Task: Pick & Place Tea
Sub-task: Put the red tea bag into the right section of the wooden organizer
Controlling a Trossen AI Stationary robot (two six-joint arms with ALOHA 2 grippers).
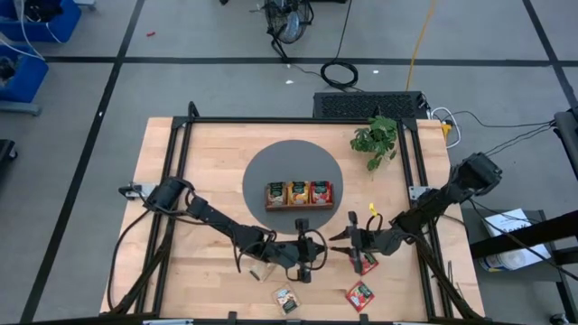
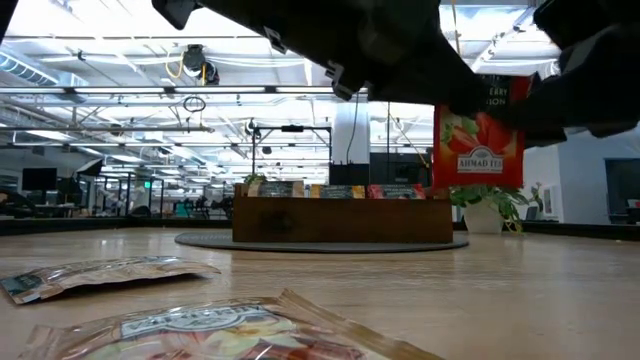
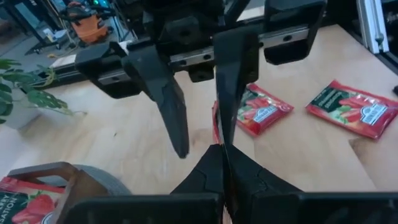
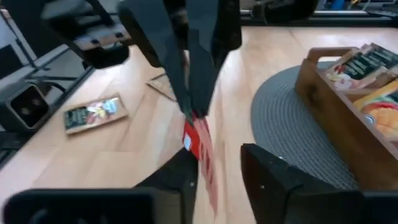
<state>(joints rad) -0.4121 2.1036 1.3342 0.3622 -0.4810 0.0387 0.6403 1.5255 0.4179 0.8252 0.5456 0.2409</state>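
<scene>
At the near edge of the desk (image 1: pixel 199 181) lie a pale tea packet (image 1: pixel 287 300) and a red tea packet (image 1: pixel 359 294), flat and apart from each other and from both arms. Just behind them the two arms meet tip to tip. The left gripper (image 1: pixel 304 262) has its fingers clenched on the edge of a red held packet (image 2: pixel 478 150), which hangs upright in the air above the desk. The right gripper (image 1: pixel 348 246) faces it with fingers released; the held packet stands between them, close to one finger (image 4: pixel 180 180) and clear of the other, with a gap showing. Another red packet (image 1: pixel 366 263) lies on the desk under the right gripper. Farther back, the wooden tray (image 1: pixel 299 207) sits on a round grey mat (image 1: pixel 271 162), packets standing in its compartments. Beyond it stands the plant (image 1: pixel 375 137)
</scene>
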